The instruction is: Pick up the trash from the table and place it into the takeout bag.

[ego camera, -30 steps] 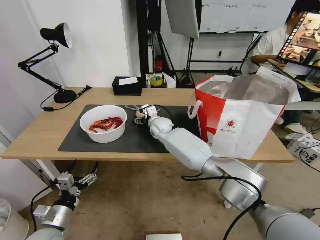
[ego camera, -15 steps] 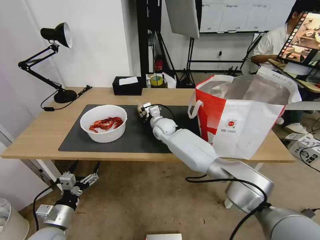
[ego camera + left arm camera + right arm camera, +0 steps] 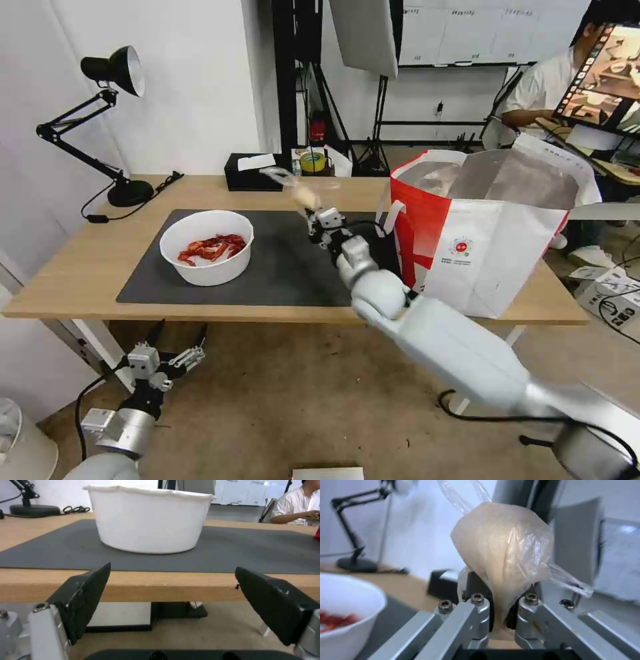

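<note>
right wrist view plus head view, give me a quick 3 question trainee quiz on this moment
1. True or false: the right claw is shut on the clear plastic bag with the beige lump.
2. Where is the left claw? A) over the white round bowl of red crayfish shells B) below the light-wood table edge, open C) inside the white-and-red takeout bag
3. Fill in: the bowl sits on the dark grey ____.

Key: 1 true; 2 B; 3 mat.
</note>
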`<state>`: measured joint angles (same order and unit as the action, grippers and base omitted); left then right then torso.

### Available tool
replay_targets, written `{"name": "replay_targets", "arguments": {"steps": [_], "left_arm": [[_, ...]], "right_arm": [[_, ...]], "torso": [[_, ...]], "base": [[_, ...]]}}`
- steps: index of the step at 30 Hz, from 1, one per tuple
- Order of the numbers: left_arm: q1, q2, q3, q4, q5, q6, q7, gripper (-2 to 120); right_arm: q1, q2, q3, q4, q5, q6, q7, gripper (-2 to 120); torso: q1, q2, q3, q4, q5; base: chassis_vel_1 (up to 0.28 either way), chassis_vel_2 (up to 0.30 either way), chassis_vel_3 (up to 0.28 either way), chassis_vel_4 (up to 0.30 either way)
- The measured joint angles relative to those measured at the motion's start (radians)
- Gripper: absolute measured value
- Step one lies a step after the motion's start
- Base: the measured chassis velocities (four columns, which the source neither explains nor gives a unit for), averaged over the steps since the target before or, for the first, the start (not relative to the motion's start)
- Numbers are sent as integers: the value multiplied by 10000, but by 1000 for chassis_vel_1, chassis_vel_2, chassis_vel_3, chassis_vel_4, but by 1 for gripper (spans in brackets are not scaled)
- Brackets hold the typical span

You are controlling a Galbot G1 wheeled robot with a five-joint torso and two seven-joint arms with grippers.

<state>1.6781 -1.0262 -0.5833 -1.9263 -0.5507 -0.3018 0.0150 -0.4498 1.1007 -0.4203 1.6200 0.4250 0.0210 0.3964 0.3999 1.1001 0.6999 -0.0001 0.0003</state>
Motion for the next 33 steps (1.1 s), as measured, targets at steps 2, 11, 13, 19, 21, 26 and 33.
{"name": "replay_targets", "arguments": {"steps": [2, 11, 13, 19, 21, 26, 33], "left_arm": [[19, -2, 13, -31, 19, 10, -1, 100], [150, -134, 66, -110, 185, 30, -11, 100], [158, -144, 69, -122, 200, 29, -12, 100], [201, -144, 73, -231, 209, 29, -13, 100], [213, -143, 77, -252, 212, 30, -13, 100], [263, -141, 156, -363, 192, 114, -16, 100], [228, -77, 199, -424, 129, 226, -17, 100]], "right_arm": [[-320, -102, 309, 340, -452, 104, 174, 6], [-1914, -786, 2742, 2272, -3013, -730, 2053, 5], [-2012, -900, 3027, 2483, -3023, -934, 2197, 5], [-2158, -1525, 3996, 3046, -2590, -1838, 3016, 5], [-2163, -1669, 4138, 3099, -2365, -2016, 3197, 4], [-2179, -2122, 4482, 3084, -1325, -2454, 3461, 4], [-2354, -2343, 4605, 3221, -232, -2846, 3447, 11]], "torso": [[0, 0, 0, 0, 1], [0, 0, 0, 0, -1], [0, 0, 0, 0, -1], [0, 0, 1, 0, -1], [0, 0, 1, 0, -1], [1, 0, 1, 0, -2], [1, 0, 1, 1, -3]], "base": [[0, 0, 0, 0], [0, 0, 0, 0], [0, 0, 0, 0], [0, 0, 0, 0], [0, 0, 0, 0], [0, 0, 0, 0], [0, 0, 0, 0]]}}
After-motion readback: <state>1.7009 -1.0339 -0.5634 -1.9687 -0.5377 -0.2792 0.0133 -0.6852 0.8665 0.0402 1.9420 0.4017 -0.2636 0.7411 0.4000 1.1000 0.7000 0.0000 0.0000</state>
